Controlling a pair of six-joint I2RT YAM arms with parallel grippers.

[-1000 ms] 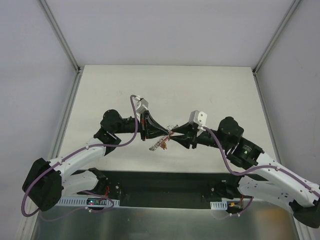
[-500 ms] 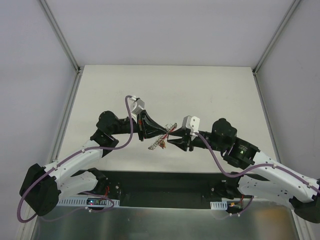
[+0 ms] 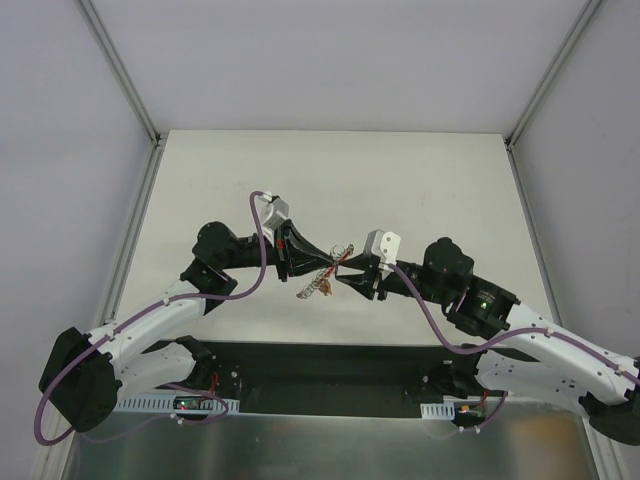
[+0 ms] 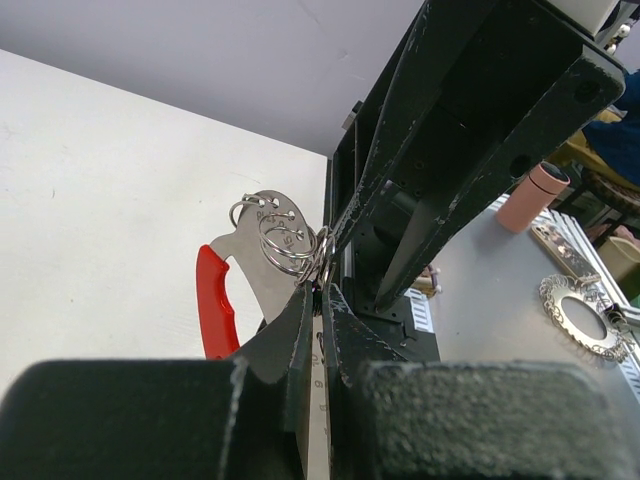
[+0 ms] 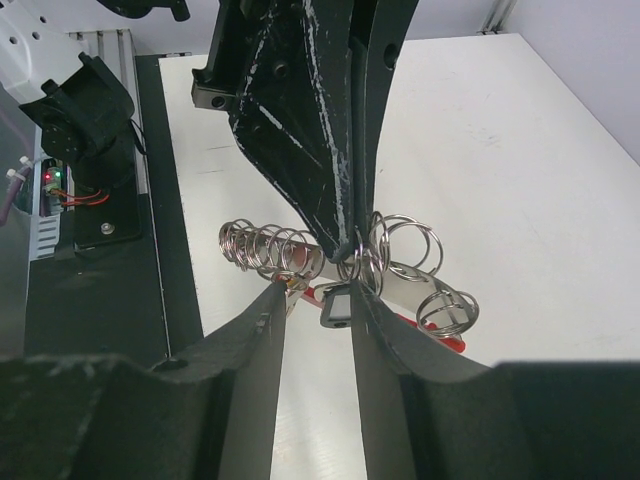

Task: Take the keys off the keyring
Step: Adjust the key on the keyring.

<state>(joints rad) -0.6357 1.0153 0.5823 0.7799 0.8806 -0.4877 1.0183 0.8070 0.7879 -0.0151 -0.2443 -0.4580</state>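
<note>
The left claw (image 4: 318, 287) is pinching shut on the keyring (image 4: 283, 243), holding it over the counter (image 3: 420, 180). The right claw (image 5: 315, 300) is standing partly open, its fingers (image 5: 385, 340) straddling the rings beside the left tips. The red piece (image 4: 215, 310) is sticking sideways. The keys (image 3: 314, 290) are dangling just below both claws.

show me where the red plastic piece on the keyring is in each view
Top external: the red plastic piece is a thin streak at centre, at the tip of the left gripper.
Left wrist: left of centre, a curved strip beside the gripper's shut tip.
Right wrist: lower right, mostly hidden below the coils of the keyring.
Shared landmark: the left gripper, pinching the keyring in every view.
</note>
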